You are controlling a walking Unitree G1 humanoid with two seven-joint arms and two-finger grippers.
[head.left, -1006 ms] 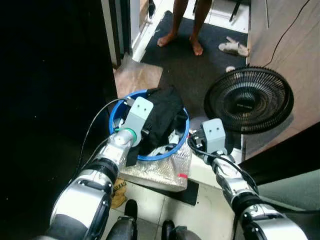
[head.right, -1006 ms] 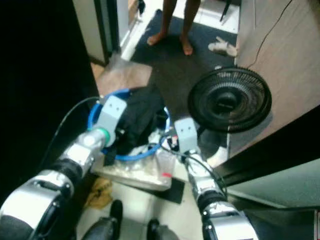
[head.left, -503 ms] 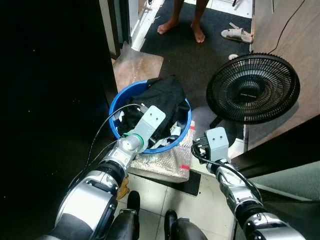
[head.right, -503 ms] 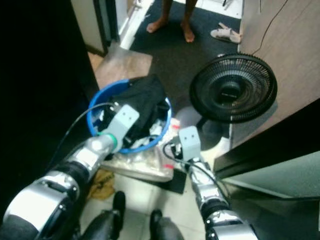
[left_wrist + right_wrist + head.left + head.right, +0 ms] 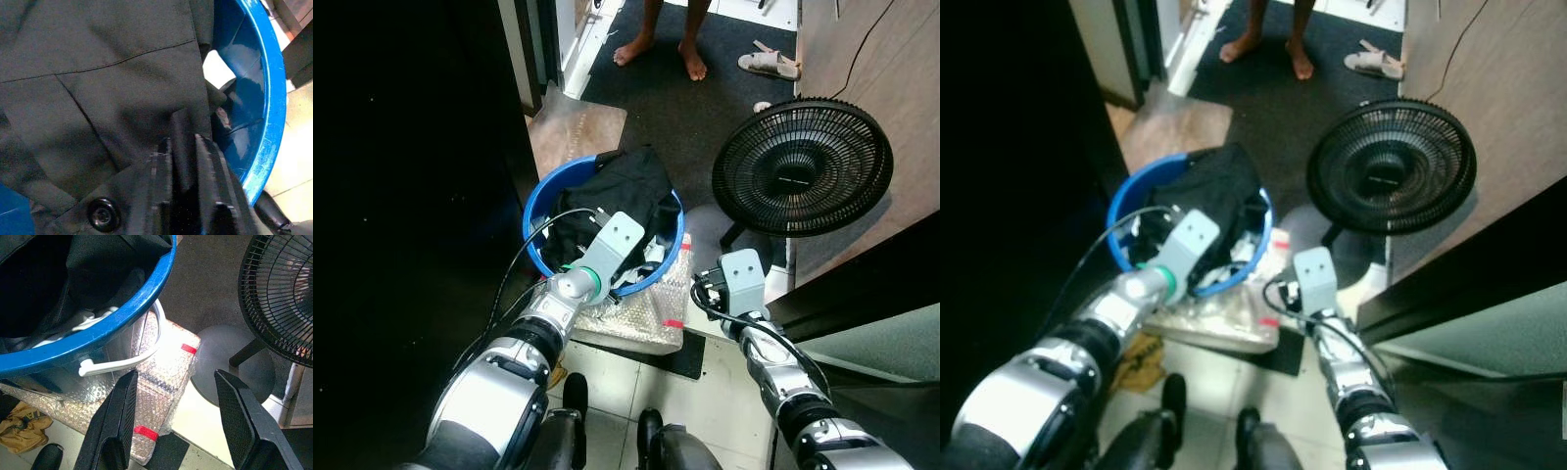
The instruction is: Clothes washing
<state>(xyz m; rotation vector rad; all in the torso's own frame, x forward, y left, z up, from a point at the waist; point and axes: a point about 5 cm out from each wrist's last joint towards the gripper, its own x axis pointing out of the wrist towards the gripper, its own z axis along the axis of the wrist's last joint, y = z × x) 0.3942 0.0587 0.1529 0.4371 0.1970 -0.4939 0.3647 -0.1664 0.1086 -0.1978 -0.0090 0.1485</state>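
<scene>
At the robot's feet, a bubble-wrapped package (image 5: pixel 636 318) lies on the tiled floor, and the blue bucket (image 5: pixel 540 211) rests on top of it. Compared with half a second earlier, the left gripper (image 5: pixel 183 169) sits slightly deeper over the bucket, and in the left wrist view its two fingers are pinched shut on a fold of the black garment (image 5: pixel 626 191). This indicates, as a judgement, that the pick-up step of the washing task has reached a secured grasp and lifting can follow. The right gripper (image 5: pixel 178 418) remains just beside the bucket's near rim, fingers spread wide apart, holding nothing, above the white bucket handle (image 5: pixel 122 363). The garment is dark woven cloth with stitched seams and a black button (image 5: pixel 100 214), heaped above the rim over lighter items. Beyond stands a black floor fan (image 5: pixel 800 166), and farther off a person's bare feet (image 5: pixel 658 54) on a dark mat (image 5: pixel 695 113).
</scene>
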